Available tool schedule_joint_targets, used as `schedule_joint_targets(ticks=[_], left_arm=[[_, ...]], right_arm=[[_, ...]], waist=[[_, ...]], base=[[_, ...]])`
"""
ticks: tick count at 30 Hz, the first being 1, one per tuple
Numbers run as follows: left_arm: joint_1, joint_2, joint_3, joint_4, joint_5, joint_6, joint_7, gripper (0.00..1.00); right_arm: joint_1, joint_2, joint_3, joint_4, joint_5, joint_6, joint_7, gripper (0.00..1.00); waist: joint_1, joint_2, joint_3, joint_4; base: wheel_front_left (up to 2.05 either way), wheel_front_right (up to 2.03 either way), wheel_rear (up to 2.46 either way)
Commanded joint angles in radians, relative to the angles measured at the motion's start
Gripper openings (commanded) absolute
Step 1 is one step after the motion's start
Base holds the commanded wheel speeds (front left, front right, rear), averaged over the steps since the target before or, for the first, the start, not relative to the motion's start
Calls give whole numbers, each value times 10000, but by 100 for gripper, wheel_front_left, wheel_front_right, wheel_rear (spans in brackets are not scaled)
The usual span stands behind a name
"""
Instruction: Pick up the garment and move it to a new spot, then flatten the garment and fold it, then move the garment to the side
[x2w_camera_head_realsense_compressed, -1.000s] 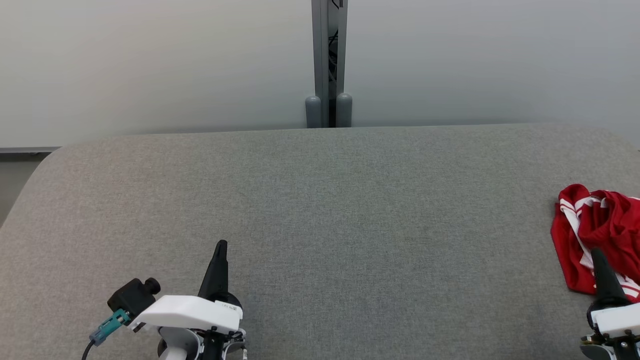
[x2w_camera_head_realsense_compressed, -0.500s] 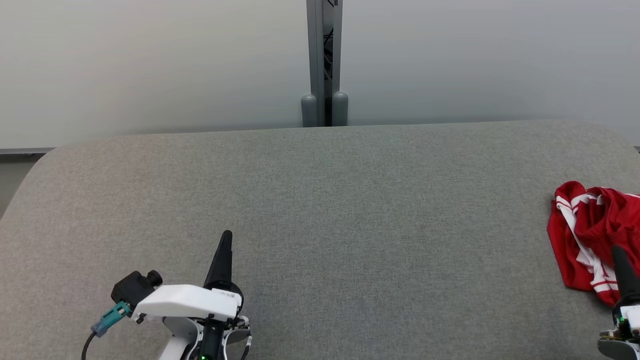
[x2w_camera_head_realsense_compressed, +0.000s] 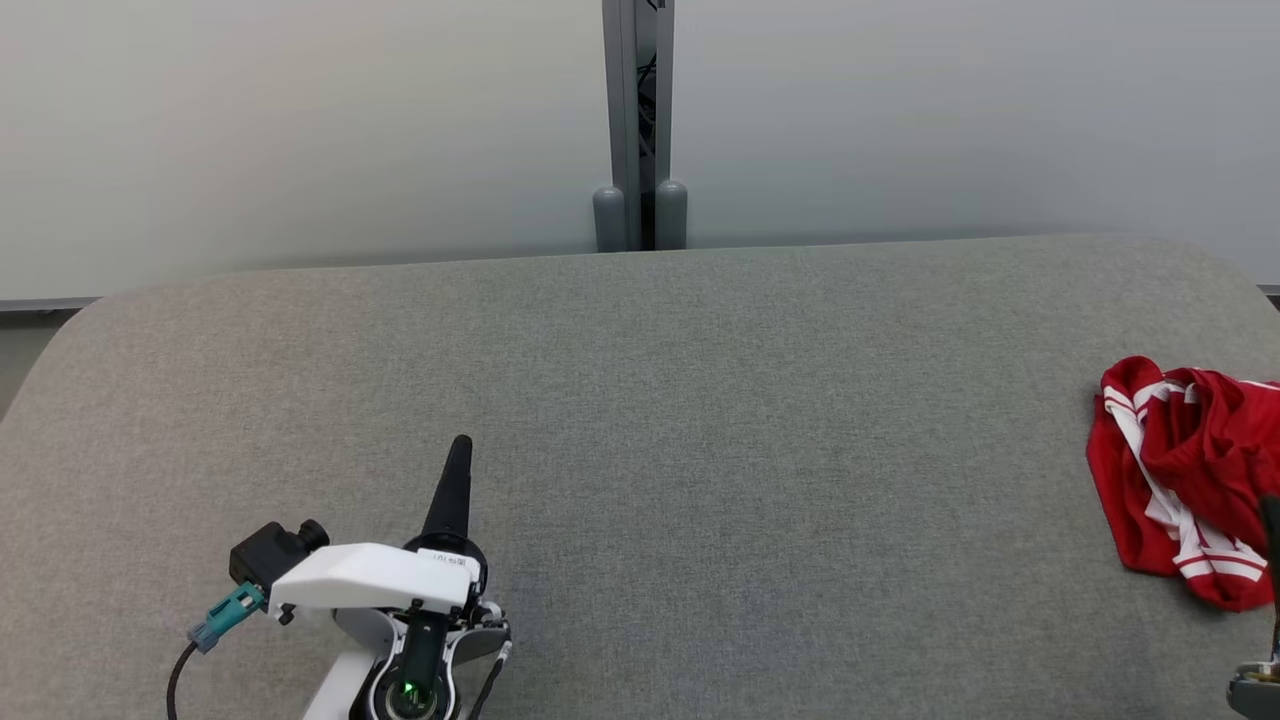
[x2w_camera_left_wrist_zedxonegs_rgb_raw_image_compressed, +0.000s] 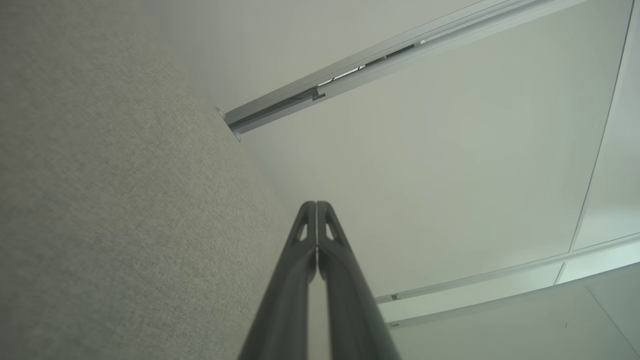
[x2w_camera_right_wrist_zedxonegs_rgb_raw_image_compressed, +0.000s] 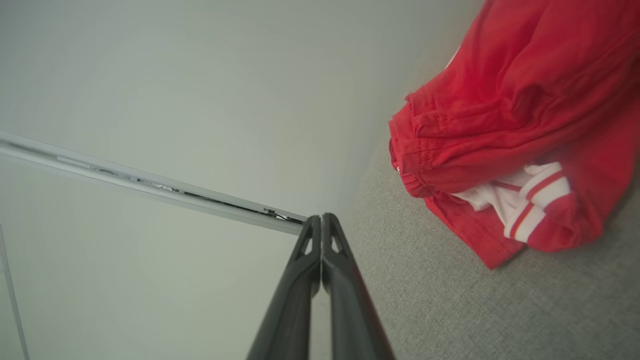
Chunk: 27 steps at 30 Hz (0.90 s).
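Grey fabric surface (x2w_camera_head_realsense_compressed: 700, 400): wide padded top with rounded far corners, pale wall (x2w_camera_head_realsense_compressed: 300, 130) behind it
Left gripper (x2w_camera_head_realsense_compressed: 459, 450): held up at the near left over bare fabric, both fingers pressed together along their length, holding nothing
Grey post (x2w_camera_head_realsense_compressed: 632, 110): upright against the wall, behind the far edge near the middle
Garment (x2w_camera_head_realsense_compressed: 1170, 470): red with white stripes, crumpled in a heap at the far right of the surface, well apart from the left gripper
Right gripper (x2w_camera_right_wrist_zedxonegs_rgb_raw_image_compressed: 320, 218): fingers closed tight on nothing, tips near the garment's bunched waistband, apart from it
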Motion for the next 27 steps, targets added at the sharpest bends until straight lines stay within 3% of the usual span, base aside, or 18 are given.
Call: schedule_joint_targets(ticks=[1,27], left_arm=[[-331,35,-9,-32,-219,-95,25,0],[-893,45,-302,259,-2116,-438,184,0]], right_arm=[[-157,-26,-121,-95,252,6,115,0],[-177,44,-1175,-159,2184,7,1036,0]], waist=[[0,-1,5,-11],[0,-1,77,-201]], base=[[0,0,0],[0,0,0]])
